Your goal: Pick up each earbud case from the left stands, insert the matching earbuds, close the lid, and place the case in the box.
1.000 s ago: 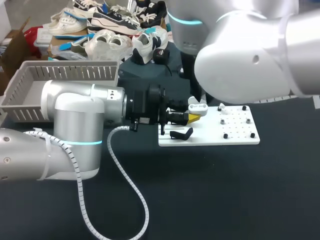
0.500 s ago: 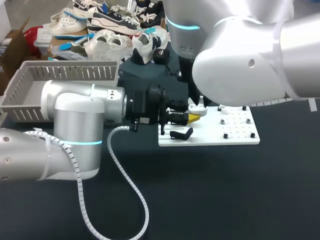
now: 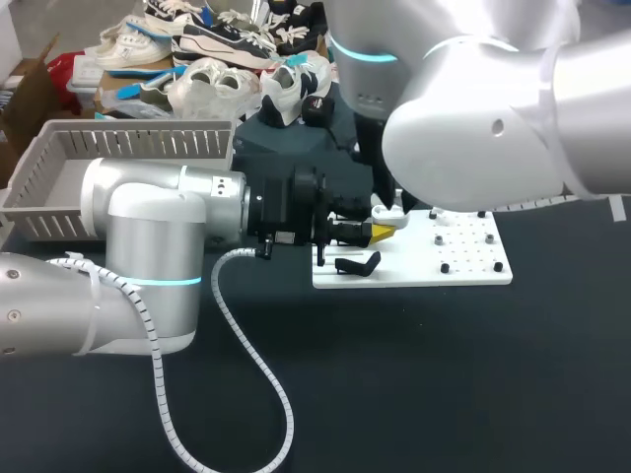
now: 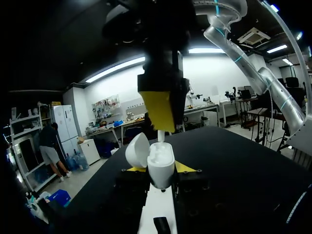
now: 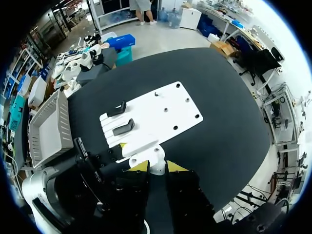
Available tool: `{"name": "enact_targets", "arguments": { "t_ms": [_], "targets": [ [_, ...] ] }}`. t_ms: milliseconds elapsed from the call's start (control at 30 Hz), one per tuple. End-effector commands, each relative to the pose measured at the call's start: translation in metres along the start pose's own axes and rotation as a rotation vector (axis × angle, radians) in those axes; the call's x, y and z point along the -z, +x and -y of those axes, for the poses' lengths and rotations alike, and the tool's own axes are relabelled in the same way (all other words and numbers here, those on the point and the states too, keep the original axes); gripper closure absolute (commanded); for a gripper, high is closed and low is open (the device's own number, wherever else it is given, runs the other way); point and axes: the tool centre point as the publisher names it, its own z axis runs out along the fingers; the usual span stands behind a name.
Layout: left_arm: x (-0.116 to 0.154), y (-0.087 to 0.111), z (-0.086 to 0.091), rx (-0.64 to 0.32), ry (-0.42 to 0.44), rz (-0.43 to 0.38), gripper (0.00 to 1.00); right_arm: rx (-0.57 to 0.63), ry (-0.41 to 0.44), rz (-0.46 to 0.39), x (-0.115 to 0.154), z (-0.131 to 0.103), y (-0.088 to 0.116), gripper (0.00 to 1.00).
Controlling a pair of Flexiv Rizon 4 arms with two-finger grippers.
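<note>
Left gripper (image 4: pixel 161 170) clamped on the open white case (image 4: pixel 161 161), one finger each side, lid (image 4: pixel 136 149) tipped back. Case sits over the edge of the white board (image 5: pixel 161 109), near two black stands (image 5: pixel 123 127). Right gripper (image 5: pixel 157 166) directly over the case, fingers narrow, pinching a white earbud (image 4: pixel 161 135) whose stem reaches the case's top. Grey box (image 5: pixel 46 129) lies beyond the board's stand end, apart from it.
</note>
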Motion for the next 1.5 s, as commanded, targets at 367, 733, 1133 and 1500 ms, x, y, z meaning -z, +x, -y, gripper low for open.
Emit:
{"name": "enact_targets", "arguments": {
  "t_ms": [367, 733, 1133, 1500],
  "targets": [
    [0.000, 0.000, -0.001, 0.000, 0.003, 0.000, 1.00, -0.125, -0.010, 0.027, 0.003, -0.002, 0.004, 1.00],
    [0.000, 0.000, -0.001, 0.000, 0.003, 0.000, 1.00, -0.157, -0.003, 0.041, 0.002, -0.001, 0.006, 1.00],
    [0.000, 0.000, -0.001, 0.000, 0.003, 0.000, 1.00, -0.151, -0.004, 0.038, 0.001, -0.003, -0.003, 1.00],
    [0.000, 0.000, -0.001, 0.000, 0.003, 0.000, 1.00, -0.152, -0.018, 0.028, -0.005, -0.004, -0.004, 1.00]
  ]
}}
